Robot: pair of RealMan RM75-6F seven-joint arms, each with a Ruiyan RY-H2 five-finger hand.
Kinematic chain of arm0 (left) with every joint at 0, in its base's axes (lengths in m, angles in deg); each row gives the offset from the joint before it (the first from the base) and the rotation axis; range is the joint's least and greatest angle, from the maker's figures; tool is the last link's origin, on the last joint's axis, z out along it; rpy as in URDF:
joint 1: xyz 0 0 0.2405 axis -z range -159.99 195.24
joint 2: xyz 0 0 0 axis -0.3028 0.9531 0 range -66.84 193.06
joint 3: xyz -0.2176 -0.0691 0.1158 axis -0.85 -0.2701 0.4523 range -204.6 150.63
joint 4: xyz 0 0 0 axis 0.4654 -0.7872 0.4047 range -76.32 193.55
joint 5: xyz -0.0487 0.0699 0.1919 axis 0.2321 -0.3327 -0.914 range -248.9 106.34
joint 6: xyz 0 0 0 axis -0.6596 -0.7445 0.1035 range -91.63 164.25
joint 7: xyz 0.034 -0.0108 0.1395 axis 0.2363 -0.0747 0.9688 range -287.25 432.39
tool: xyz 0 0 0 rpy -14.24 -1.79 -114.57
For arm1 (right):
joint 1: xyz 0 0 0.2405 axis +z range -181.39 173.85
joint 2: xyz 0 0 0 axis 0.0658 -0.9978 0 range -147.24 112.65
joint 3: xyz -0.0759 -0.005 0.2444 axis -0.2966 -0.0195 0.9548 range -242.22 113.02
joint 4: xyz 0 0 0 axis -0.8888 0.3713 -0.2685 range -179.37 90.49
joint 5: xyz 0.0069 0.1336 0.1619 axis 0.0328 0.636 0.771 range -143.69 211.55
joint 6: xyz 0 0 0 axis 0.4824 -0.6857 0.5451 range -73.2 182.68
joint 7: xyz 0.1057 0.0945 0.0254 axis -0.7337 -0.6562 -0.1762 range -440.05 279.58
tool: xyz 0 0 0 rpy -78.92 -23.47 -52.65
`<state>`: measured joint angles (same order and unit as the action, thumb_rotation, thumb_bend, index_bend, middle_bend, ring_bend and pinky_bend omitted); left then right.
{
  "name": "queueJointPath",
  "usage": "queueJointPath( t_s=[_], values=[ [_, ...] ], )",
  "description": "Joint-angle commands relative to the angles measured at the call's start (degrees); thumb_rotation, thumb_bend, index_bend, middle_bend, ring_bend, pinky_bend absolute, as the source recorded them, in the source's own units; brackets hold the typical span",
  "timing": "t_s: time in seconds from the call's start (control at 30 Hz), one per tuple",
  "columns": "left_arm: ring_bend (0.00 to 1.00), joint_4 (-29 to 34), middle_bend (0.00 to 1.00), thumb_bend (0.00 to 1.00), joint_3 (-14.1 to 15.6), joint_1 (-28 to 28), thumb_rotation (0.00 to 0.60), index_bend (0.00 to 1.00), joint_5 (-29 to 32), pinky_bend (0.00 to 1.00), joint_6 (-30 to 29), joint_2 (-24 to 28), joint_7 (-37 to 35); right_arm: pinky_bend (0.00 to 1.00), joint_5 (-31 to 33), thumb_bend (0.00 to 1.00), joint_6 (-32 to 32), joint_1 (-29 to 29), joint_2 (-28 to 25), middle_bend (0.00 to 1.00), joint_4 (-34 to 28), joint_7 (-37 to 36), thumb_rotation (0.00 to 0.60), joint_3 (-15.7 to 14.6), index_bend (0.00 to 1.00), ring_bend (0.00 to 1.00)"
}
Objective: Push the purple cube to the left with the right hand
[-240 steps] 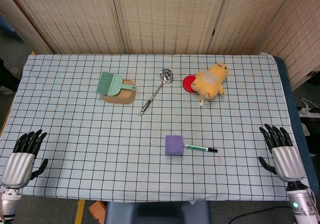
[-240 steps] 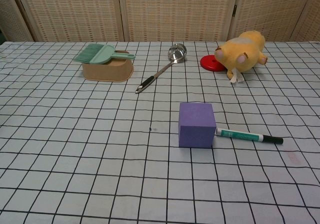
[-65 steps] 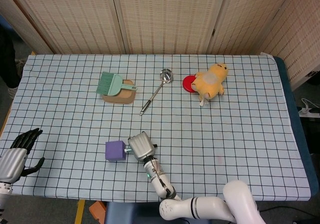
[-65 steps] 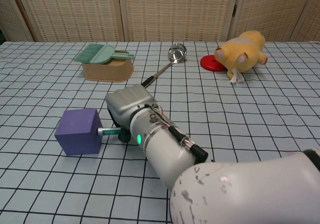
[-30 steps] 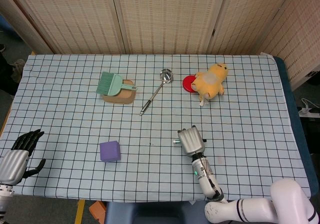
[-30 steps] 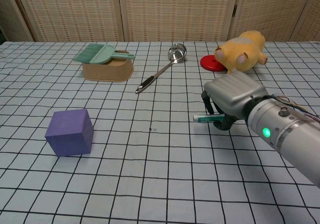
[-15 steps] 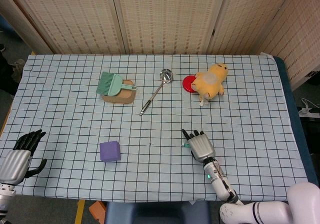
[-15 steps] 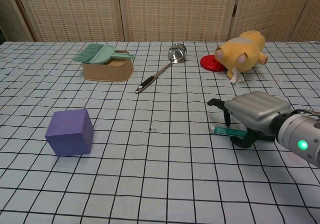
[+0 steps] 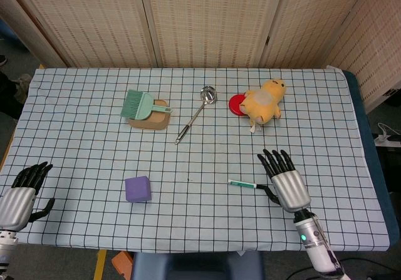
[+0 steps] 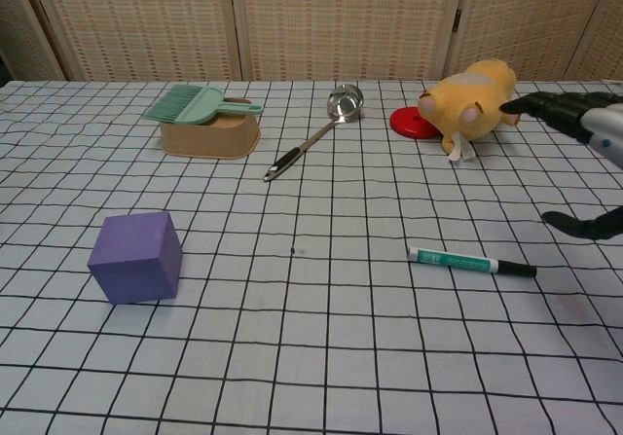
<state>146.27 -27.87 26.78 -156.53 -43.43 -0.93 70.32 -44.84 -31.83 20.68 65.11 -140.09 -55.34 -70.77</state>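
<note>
Head view: right hand fingers spread, empty, beside the pen; left hand likewise open.

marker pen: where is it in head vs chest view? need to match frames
Head view: marker pen lies lower centre-right, just left of the right hand.
Chest view: marker pen lies right of centre, near the front.
Shared landmark: purple cube, far to the pen's left in both.

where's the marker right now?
The marker lies flat on the checked tablecloth, near-right of centre in the head view, just left of the open right hand and well right of the purple cube.
</note>
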Motion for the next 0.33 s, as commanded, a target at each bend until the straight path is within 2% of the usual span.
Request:
queueJointPath(
  t_s=[0.03,0.13,0.33],
  values=[
    [0.00,0.5,0.00,0.40,-0.3,-0.3,0.600,0.00,0.8,0.07,-0.4,-0.7,2.6,0.00,-6.7,0.20,-10.7,-9.0,-3.6,0.00,9.7,-11.9,0.600,-2.8,0.00,0.00],
    [0.00,0.8,0.00,0.40,-0.6,-0.7,0.600,0.00,0.7,0.07,-1.6,-1.5,5.0,0.00,-6.9,0.20,-11.3,-10.8,-4.9,0.00,12.5,-13.8,0.600,-2.3,0.00,0.00],
    [0.00,0.5,0.00,0.40,-0.7,-1.0,0.600,0.00,-0.1,0.07,-3.0,-3.0,7.5,0.00,-8.4,0.20,-10.6,-12.1,-6.6,0.00,10.3,-14.4,0.600,-0.9,0.00,0.00]
  ],
)
